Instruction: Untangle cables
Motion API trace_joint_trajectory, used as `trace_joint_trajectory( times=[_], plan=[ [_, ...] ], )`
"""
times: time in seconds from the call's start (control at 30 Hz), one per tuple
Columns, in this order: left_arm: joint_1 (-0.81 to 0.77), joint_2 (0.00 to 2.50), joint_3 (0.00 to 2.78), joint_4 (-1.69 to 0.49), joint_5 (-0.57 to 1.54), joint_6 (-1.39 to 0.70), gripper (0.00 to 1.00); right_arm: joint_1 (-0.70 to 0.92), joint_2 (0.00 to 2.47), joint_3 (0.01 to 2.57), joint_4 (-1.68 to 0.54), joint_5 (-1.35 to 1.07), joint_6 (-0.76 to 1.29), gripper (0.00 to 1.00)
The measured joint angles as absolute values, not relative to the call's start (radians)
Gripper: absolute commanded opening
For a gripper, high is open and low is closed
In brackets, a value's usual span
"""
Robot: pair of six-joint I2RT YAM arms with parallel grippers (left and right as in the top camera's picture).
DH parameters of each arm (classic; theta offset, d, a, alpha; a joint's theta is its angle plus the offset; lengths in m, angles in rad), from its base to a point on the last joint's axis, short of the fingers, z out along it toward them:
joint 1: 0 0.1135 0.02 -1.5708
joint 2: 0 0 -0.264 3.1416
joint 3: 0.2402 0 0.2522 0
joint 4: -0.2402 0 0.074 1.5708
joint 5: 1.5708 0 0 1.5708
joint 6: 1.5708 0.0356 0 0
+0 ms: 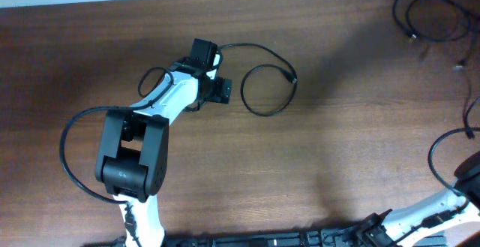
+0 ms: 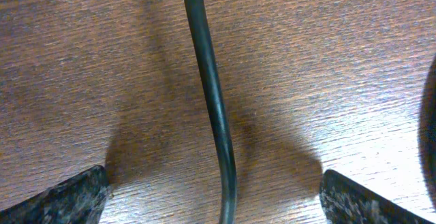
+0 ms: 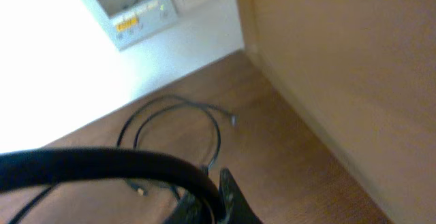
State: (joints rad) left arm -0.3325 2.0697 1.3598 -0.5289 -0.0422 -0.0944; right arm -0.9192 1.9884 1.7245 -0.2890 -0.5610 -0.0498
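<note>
Caught left gripper (image 2: 212, 183) low over the table (image 2: 354, 60), jaws spread wide, gripping nothing. Saw speckled dark fingertips (image 2: 61, 200) at both bottom corners of the left wrist view; couldn't tell whether touching the wood. Found the looped cable (image 2: 214, 108) running between them, flat on the table, clear of either fingertip, bending slightly near the bottom edge.

Picked up only a dark sliver of right gripper (image 3: 230, 200) at the bottom of the right wrist view; couldn't tell jaw state. Noted a thick black arm wire (image 3: 95, 161) arcing across the foreground there, blurred. Made out the tangled cables (image 3: 174, 125) beyond it on the table: thin cords in overlapping loops, one small plug end poking right, near where the table meets the tan wall (image 3: 340, 67).

Checked overhead. Placed left arm (image 1: 142, 149) reaching from the near-left edge toward table centre. Traced the looped cable out from its tip, arcing right to a plug, then curling back into one open ring just beside the gripper. Placed the tangled cables at the far-right corner, well apart from that ring. Logged right arm (image 1: 442, 202) folded at the near-right edge, well apart from both.
</note>
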Motion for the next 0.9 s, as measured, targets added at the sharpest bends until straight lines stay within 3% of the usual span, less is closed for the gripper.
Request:
trace_joint_trajectory(
  times=[0.1,0.13,0.2,0.23,0.4,0.5,0.53,0.63,0.73,0.9],
  plan=[
    [-0.333,2.07,1.36,-0.529,-0.043,-0.094,0.99,-0.938,2.062,1.584,-0.168,-0.59,-0.048,0.04],
    [-0.332,2.07,1.36,-0.529,-0.043,-0.094,0.99,-0.949,2.089,1.551,-0.148,-0.593,-0.049,0.17],
    [-0.333,2.07,1.36,-0.529,-0.043,-0.094,0.99,-0.959,2.117,1.534,-0.141,-0.596,-0.039,0.9],
    [-0.332,2.07,1.36,-0.529,-0.043,-0.094,0.99,-0.961,2.117,1.533,-0.124,-0.601,-0.042,0.98],
    [-0.332,2.07,1.36,-0.529,-0.043,-0.094,0.99,-0.962,2.006,1.536,-0.173,-0.633,0.007,0.99],
    [-0.332,2.07,1.36,-0.529,-0.043,-0.094,0.99,-0.907,1.844,1.556,-0.45,-0.695,0.13,0.99],
    [-0.333,2.07,1.36,-0.526,-0.043,-0.094,0.99,-0.806,1.836,1.568,-0.591,-0.709,0.148,0.98],
    [-0.33,2.085,1.399,-0.557,-0.037,-0.07,0.99,-0.505,1.839,1.559,-0.739,-0.732,0.159,0.99],
    [-0.309,2.118,1.63,-0.877,-0.027,-0.014,0.99,-0.179,1.842,1.557,-0.714,-0.691,0.16,0.99],
    [-0.084,2.101,2.041,-1.118,0.059,-0.015,0.99,0.279,1.942,1.556,-0.642,-0.354,0.289,0.99]
  ],
)
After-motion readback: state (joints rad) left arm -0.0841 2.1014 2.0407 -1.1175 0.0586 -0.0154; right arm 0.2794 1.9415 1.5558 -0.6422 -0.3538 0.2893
